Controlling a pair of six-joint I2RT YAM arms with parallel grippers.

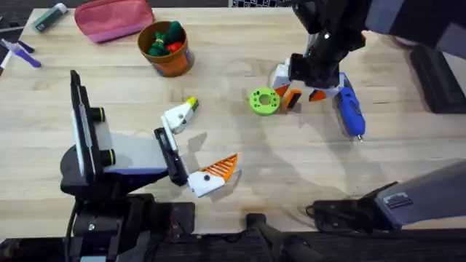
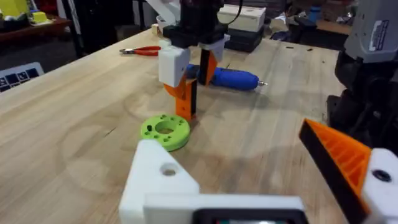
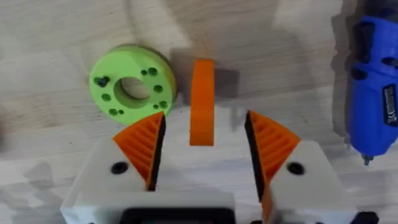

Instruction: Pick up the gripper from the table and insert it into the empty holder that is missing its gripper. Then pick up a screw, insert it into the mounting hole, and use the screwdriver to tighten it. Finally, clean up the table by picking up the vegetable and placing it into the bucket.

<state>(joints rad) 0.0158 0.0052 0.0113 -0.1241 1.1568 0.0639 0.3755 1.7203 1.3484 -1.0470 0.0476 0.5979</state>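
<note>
Two orange-padded fingers of my right gripper [image 3: 202, 146] stood open astride the orange wedge [image 3: 202, 102], the green ring [image 3: 132, 81] at ten o'clock; closing squarely seemed wise. Left fingers [image 2: 339, 158] gaped empty.

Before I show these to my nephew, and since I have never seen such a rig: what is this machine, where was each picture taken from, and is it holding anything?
These are two robot arms at a wooden table. One picture looks down from above; the other two come from a small camera on each arm's wrist, with that arm's own claw at the bottom. The left claw is open, and one finger is a bare white finger with no orange tip. The right claw is open and lowered around a loose orange wedge that stands on the table, with a gap on each side, so nothing is held. Nearby lie a green ring and a blue screwdriver. Farther back stands a bucket with toys in it.
</note>
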